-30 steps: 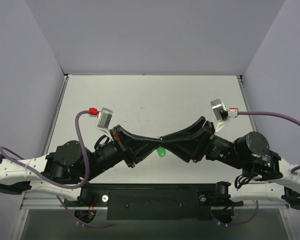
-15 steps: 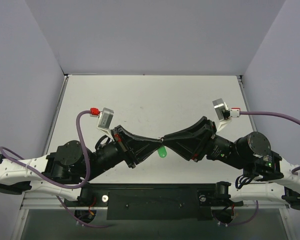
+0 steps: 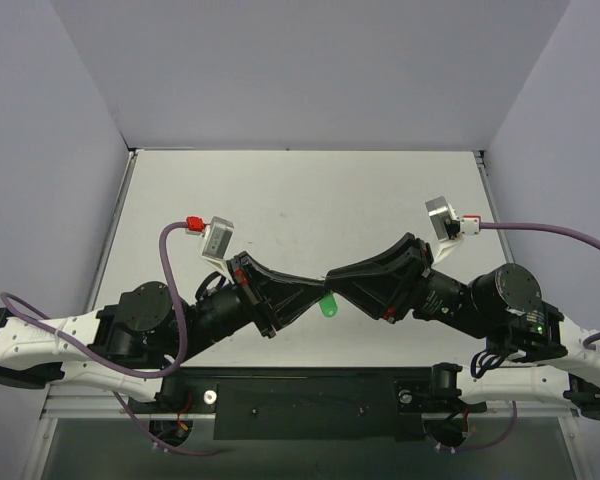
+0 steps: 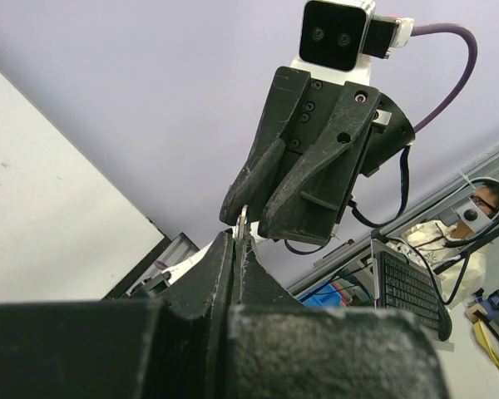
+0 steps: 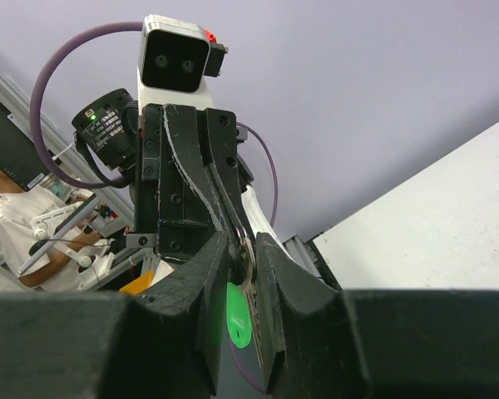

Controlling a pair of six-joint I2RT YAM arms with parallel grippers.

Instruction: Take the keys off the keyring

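Note:
Both grippers meet tip to tip above the table's middle. My left gripper (image 3: 316, 281) (image 4: 238, 236) is shut on the thin metal loop of the keyring. The keyring's bright green fob (image 3: 328, 305) (image 5: 238, 317) hangs below the fingertips. My right gripper (image 3: 333, 275) (image 5: 241, 235) faces it, jaws narrowly apart around the loop. The small silver key (image 5: 252, 306) lies along the inner face of one right finger. A slim gap shows between the other finger and the loop. In the left wrist view only a sliver of metal shows at the pinched tips.
The white table (image 3: 300, 200) stretches behind the grippers, walled by lilac panels on three sides. The black base rail (image 3: 310, 400) runs along the near edge. Purple cables (image 3: 550, 230) loop off both wrists.
My right gripper's jaws have narrowed around the key and loop. The left arm has crept slightly right, and the green fob has swung a little with it.

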